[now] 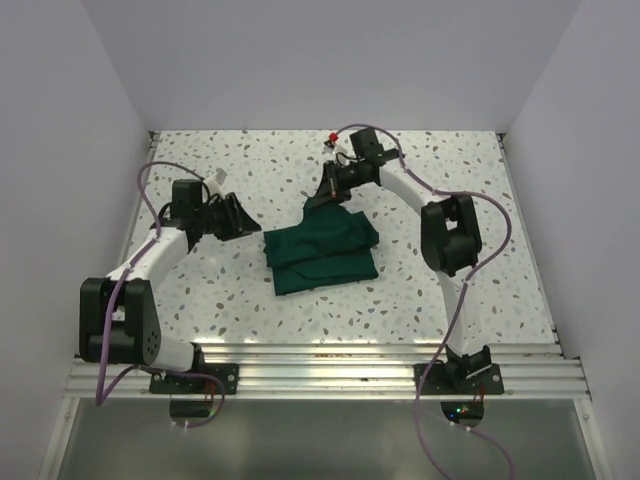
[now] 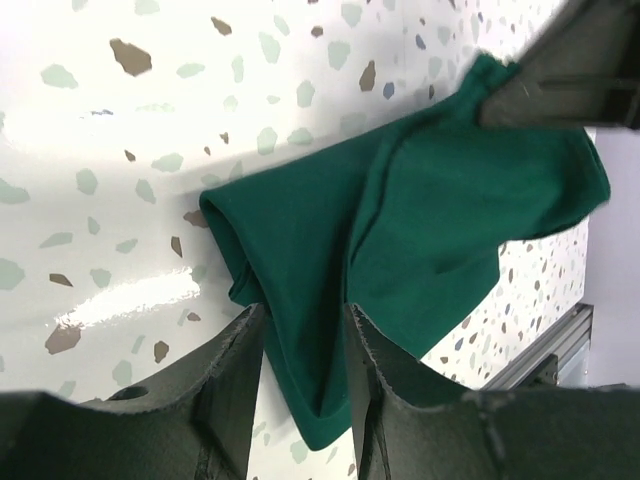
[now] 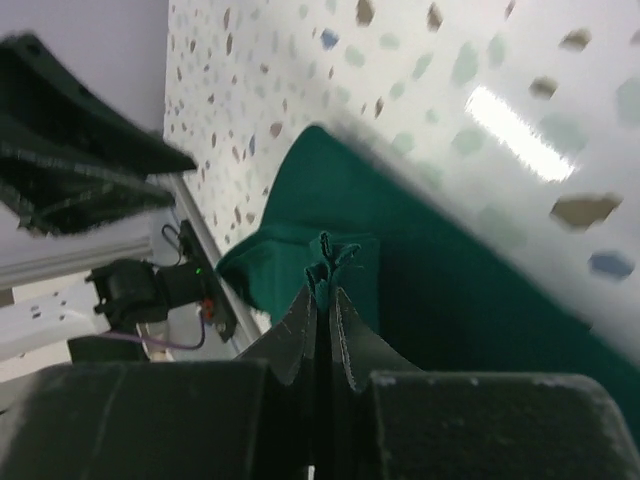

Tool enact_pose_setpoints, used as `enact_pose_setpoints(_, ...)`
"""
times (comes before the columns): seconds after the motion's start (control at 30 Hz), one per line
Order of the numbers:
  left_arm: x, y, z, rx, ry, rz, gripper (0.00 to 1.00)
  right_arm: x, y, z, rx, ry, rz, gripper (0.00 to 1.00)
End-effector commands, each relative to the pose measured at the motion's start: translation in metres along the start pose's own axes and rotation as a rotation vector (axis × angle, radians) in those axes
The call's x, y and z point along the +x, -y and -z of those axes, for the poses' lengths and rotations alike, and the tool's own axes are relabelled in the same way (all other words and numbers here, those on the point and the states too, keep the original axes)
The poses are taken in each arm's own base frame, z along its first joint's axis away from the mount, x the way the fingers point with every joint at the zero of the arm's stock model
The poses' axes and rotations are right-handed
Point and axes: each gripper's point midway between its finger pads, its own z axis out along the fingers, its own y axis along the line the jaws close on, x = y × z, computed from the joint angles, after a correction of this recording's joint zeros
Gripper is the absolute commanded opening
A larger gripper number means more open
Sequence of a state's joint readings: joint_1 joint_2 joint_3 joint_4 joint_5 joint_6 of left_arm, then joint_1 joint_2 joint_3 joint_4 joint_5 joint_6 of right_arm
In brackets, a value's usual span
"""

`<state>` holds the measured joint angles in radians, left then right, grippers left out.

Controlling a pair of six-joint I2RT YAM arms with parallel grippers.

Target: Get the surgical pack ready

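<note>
The surgical pack shows only as a dark green cloth (image 1: 320, 255), a loosely folded bundle lying mid-table. No tray, instruments or gauze can be seen. My right gripper (image 1: 328, 196) is at the middle of the bundle's far edge and is shut on a pinched tuft of the cloth (image 3: 450, 300). In the right wrist view the fabric bunches above the closed tips of the right gripper (image 3: 324, 290). My left gripper (image 1: 250, 226) hovers just left of the bundle. In the left wrist view the left gripper (image 2: 303, 312) stands open, with the cloth (image 2: 430, 220) lying beyond the gap.
The speckled white tabletop (image 1: 200, 290) is walled in by plain white panels at the left, back and right. An aluminium rail (image 1: 320, 365) runs along the near edge. A small red part (image 1: 331, 134) sits by the right arm's wrist at the back.
</note>
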<state>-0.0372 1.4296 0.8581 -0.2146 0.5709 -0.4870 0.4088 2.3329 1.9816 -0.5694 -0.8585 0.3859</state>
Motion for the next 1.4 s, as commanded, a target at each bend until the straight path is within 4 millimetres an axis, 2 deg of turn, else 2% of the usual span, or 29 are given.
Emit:
enact_pose_setpoints(0.0,-0.030,0.018,0.018,0.014,0.080,-0.017,0.41,0.016,-0.063,0.040,-0.071,0.020,0.051,0.00)
enact_pose_setpoints(0.03,-0.030,0.019,0.018,0.017,0.078,-0.011,0.41,0.023,-0.076,0.050,-0.074,0.026,0.072,0.00)
enact_pose_setpoints(0.07,-0.031,0.020,0.019,0.020,0.081,-0.007,0.40,0.032,-0.079,0.052,-0.070,0.018,0.076,0.00)
enact_pose_setpoints(0.1,-0.030,0.020,0.019,0.021,0.083,0.005,0.40,0.054,-0.073,0.048,-0.058,-0.022,0.055,0.00)
enact_pose_setpoints(0.13,-0.029,0.021,0.019,0.024,0.083,0.010,0.40,0.063,-0.081,0.056,-0.054,-0.020,0.072,0.00)
enact_pose_setpoints(0.17,-0.029,0.022,0.019,0.033,0.085,0.010,0.40,0.073,-0.079,0.056,-0.044,-0.034,0.072,0.00)
enact_pose_setpoints(0.2,-0.026,0.021,0.019,0.035,0.080,0.021,0.40,0.094,-0.068,0.051,-0.027,-0.074,0.047,0.01)
enact_pose_setpoints(0.27,-0.023,0.023,0.018,0.048,0.072,0.027,0.40,0.111,-0.068,0.056,-0.020,-0.087,0.047,0.06)
enact_pose_setpoints(0.3,-0.020,0.022,0.017,0.052,0.063,0.032,0.40,0.129,-0.057,0.054,0.000,-0.116,0.027,0.08)
enact_pose_setpoints(0.33,-0.018,0.022,0.016,0.056,0.056,0.035,0.40,0.138,-0.054,0.053,0.007,-0.131,0.023,0.19)
enact_pose_setpoints(0.37,-0.014,0.021,0.015,0.064,0.039,0.039,0.40,0.154,-0.049,0.053,0.015,-0.157,0.012,0.25)
enact_pose_setpoints(0.43,-0.011,0.021,0.014,0.072,0.020,0.040,0.40,0.169,-0.046,0.055,0.025,-0.185,-0.008,0.43)
enact_pose_setpoints(0.47,-0.010,0.022,0.014,0.077,0.011,0.035,0.40,0.181,-0.042,0.055,0.028,-0.211,-0.024,0.47)
enact_pose_setpoints(0.53,-0.007,0.023,0.013,0.084,-0.009,0.035,0.40,0.189,-0.043,0.063,0.049,-0.216,-0.027,0.54)
enact_pose_setpoints(0.57,-0.006,0.025,0.013,0.094,-0.019,0.030,0.40,0.188,-0.042,0.067,0.071,-0.208,-0.019,0.63)
enact_pose_setpoints(0.63,-0.004,0.029,0.011,0.114,-0.035,0.026,0.40,0.171,-0.043,0.078,0.129,-0.139,0.023,0.67)
enact_pose_setpoints(0.7,0.002,0.040,0.007,0.154,-0.065,0.012,0.40,0.145,-0.045,0.089,0.153,-0.048,0.006,0.71)
enact_pose_setpoints(0.77,0.005,0.053,0.001,0.199,-0.087,-0.001,0.38,0.115,-0.032,0.104,0.214,0.056,-0.047,0.70)
enact_pose_setpoints(0.8,0.009,0.055,-0.004,0.207,-0.106,0.000,0.37,0.107,-0.027,0.108,0.226,0.086,-0.074,0.64)
enact_pose_setpoints(0.87,0.016,0.068,-0.013,0.236,-0.134,0.000,0.36,0.085,-0.015,0.121,0.206,0.164,-0.145,0.62)
enact_pose_setpoints(0.9,0.015,0.075,-0.017,0.260,-0.130,-0.010,0.36,0.078,-0.005,0.123,0.206,0.182,-0.173,0.61)
enact_pose_setpoints(0.97,0.017,0.078,-0.023,0.281,-0.140,0.028,0.36,0.066,0.010,0.134,0.218,0.216,-0.221,0.61)
enact_pose_setpoints(1.03,0.015,0.083,-0.029,0.311,-0.137,0.029,0.36,0.059,0.019,0.131,0.199,0.221,-0.225,0.61)
enact_pose_setpoints(1.07,0.018,0.081,-0.033,0.312,-0.156,0.063,0.36,0.056,0.014,0.129,0.143,0.211,-0.238,0.61)
enact_pose_setpoints(1.1,0.012,0.085,-0.036,0.340,-0.138,0.051,0.36,0.052,0.011,0.125,0.109,0.212,-0.244,0.59)
enact_pose_setpoints(1.2,0.006,0.085,-0.048,0.365,-0.146,0.078,0.35,0.026,0.005,0.114,-0.014,0.272,-0.259,0.41)
enact_pose_setpoints(1.23,0.001,0.088,-0.051,0.379,-0.141,0.086,0.33,0.024,0.007,0.111,-0.025,0.277,-0.275,0.32)
enact_pose_setpoints(1.27,0.003,0.082,-0.058,0.371,-0.151,0.105,0.33,0.023,0.015,0.105,-0.025,0.270,-0.298,0.26)
enact_pose_setpoints(1.37,0.005,0.074,-0.075,0.370,-0.170,0.149,0.29,0.028,0.031,0.095,-0.024,0.236,-0.309,0.18)
